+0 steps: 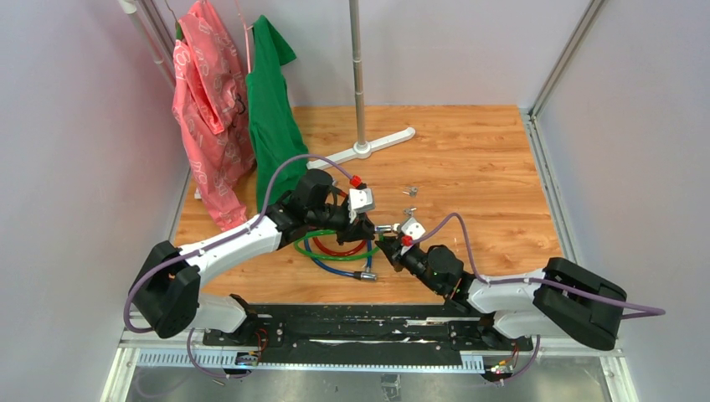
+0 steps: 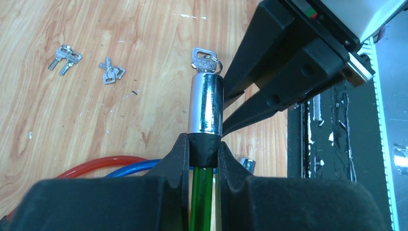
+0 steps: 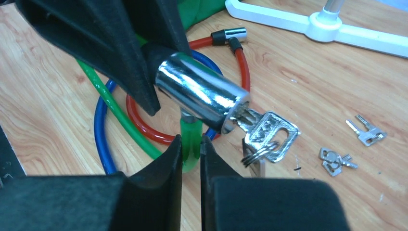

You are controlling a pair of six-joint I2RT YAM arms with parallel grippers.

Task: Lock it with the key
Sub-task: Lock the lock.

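The key sits blade-deep in the end of the chrome cylinder, mid-table, with its bow sticking out to the right. We judge it light, stiff and slick. The flat faces of the bow are the place to pinch, clear of the dangling ring. It is small, flat and silvery, and its bow is stamped. The left gripper is clamped on the black collar below the cylinder. The right gripper appears closed on the end of the green cable.
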